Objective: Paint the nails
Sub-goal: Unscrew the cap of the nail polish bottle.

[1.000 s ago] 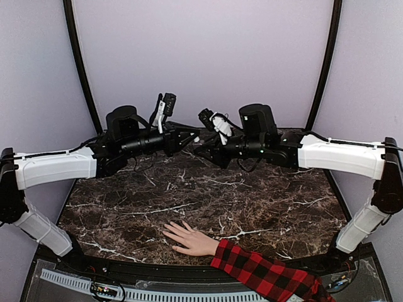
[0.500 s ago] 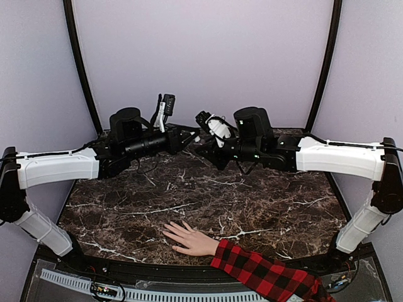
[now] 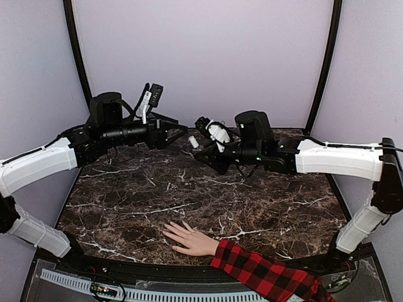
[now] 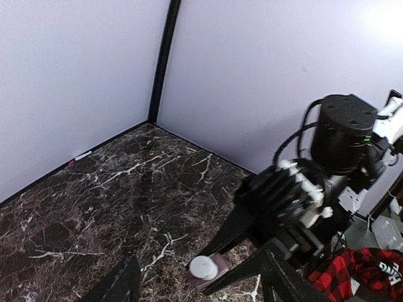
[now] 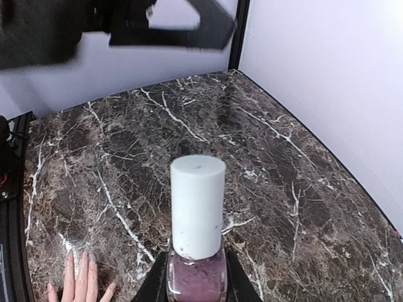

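Note:
A pale hand (image 3: pixel 189 238) in a red-and-black plaid sleeve (image 3: pixel 264 274) lies flat near the table's front edge, fingers spread. Its nails (image 5: pixel 70 257) show as tiny tips at the bottom left of the right wrist view. My right gripper (image 5: pixel 196 284) is shut on the glass body of a pink polish bottle (image 5: pixel 196 217) with a tall white cap, held above the back of the table (image 3: pixel 194 142). My left gripper (image 3: pixel 174 134) stands open just left of the cap, not touching it. In the left wrist view its fingers (image 4: pixel 119 286) frame the bottle (image 4: pixel 203 268) from a distance.
The dark marble table (image 3: pixel 138 201) is walled by pale panels with black corner posts (image 3: pixel 79 63). Both arms reach inward over the back half. The plaid sleeve (image 4: pixel 352 270) crosses the front right edge.
My left gripper has opened, let go of the white cap and drawn back to the left. My right gripper has kept the bottle and stayed about in place.

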`<action>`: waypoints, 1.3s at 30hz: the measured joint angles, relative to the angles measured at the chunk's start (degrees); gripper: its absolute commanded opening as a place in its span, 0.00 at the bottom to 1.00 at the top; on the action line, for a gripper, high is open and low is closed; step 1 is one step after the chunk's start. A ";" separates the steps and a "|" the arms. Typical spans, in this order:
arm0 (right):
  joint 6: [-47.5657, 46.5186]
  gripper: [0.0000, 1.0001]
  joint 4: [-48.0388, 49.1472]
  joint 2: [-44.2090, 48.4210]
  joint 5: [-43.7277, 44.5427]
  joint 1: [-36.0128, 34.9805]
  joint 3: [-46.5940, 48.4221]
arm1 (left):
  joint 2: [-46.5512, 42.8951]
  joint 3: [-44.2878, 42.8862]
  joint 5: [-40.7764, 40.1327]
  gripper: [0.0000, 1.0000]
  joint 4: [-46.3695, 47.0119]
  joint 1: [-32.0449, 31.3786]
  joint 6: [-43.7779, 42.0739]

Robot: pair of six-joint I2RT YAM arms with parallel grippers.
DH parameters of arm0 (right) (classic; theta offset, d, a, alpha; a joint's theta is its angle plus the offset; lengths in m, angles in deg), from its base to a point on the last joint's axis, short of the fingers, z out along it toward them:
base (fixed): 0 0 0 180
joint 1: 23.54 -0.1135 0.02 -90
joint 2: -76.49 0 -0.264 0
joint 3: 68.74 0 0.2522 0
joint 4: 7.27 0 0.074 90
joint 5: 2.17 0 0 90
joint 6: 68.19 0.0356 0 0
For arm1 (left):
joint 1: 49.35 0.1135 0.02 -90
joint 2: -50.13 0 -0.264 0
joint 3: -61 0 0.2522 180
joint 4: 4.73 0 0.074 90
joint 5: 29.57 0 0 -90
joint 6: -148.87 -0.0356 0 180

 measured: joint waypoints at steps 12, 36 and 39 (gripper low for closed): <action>-1.73 0.00 0.42 1.53 -17.97 0.15 -3.78 | -4.66 -8.57 14.53 0.59 -23.41 0.00 -17.18; -5.22 0.00 -6.14 -0.13 -32.85 -0.94 -1.29 | -3.89 -6.32 15.26 0.46 -34.29 -5.84 -32.85; -5.40 0.00 -6.71 -0.44 -33.16 -1.05 -0.94 | -3.45 -6.32 14.97 0.45 -34.23 -6.29 -33.07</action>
